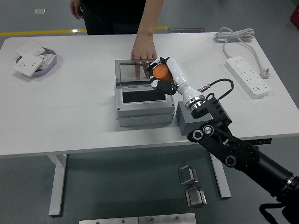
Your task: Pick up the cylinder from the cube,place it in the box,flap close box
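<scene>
Right hand [161,78] clamped on small orange plastic cylinder [160,71], held above open grey plastic box [142,100] w/ clear flap. Prob. light, rigid, smooth; best gripped round its sides. Person's hand [143,50] steadies flap.

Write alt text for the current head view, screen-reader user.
The robot's right hand holds an orange cylinder over the open grey box, while a person's hand rests on the box's raised lid. The grey cube stands beside the box on the white table; the left arm is out of view.
</scene>
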`<state>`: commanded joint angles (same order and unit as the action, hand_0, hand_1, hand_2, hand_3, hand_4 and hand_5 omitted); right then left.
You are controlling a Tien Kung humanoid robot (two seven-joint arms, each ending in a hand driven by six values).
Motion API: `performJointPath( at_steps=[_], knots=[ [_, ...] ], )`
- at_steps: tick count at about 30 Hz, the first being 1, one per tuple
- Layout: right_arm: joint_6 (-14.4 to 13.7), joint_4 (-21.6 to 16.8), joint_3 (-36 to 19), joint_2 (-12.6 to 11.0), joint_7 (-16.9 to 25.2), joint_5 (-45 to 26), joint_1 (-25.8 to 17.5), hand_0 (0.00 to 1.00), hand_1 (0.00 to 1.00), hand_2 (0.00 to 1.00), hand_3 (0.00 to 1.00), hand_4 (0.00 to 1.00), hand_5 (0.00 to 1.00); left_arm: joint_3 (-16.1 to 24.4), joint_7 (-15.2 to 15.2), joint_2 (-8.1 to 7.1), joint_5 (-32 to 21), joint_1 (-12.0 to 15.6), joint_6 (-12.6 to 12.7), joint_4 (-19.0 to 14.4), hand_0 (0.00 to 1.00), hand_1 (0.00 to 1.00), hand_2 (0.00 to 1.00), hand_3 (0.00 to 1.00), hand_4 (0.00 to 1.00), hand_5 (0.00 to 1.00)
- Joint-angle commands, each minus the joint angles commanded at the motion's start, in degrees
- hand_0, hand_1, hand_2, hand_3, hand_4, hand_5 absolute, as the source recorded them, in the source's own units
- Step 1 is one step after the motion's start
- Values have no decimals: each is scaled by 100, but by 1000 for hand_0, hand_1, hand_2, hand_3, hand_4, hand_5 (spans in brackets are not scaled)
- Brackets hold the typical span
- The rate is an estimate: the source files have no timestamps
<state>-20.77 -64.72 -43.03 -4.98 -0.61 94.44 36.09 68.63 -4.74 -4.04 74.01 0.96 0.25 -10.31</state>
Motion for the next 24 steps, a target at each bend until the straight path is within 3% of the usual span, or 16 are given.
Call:
performJointPath(
  at_steps=[3, 4, 5, 9, 16, 24],
  knots=[
    [238, 121, 374, 45, -371, 504, 352, 71, 228, 413, 348, 110, 2, 10, -24, -8, 14, -2, 3, 0, 583, 616, 570, 608, 657, 301],
    [303, 160, 499, 59, -488, 646, 467, 9, 192, 399, 342, 106, 2, 14, -32, -11, 22, -1, 5, 0, 583, 616, 570, 609, 657, 301],
    [364, 206, 608, 81, -580, 768, 566, 9, 192, 399, 342, 106, 2, 18, -38, -15, 28, -1, 6, 0, 583, 616, 570, 609, 657, 301],
    [541, 474, 1032, 192, -756, 1262, 906, 9, 192, 399, 342, 106, 2, 31, -54, -32, 57, -15, 5, 0, 583, 616, 570, 609, 657, 301],
    [701, 936, 1448, 295, -703, 1635, 1224, 9, 190, 397, 345, 112, 2, 35, -51, -56, 91, -48, -2, 0, 583, 616, 572, 609, 658, 303],
    [904, 1351, 1457, 395, -467, 1842, 1317, 47, 208, 398, 345, 116, 2, 33, -55, -63, 117, -65, 0, 0, 583, 616, 571, 609, 658, 303]
  ],
)
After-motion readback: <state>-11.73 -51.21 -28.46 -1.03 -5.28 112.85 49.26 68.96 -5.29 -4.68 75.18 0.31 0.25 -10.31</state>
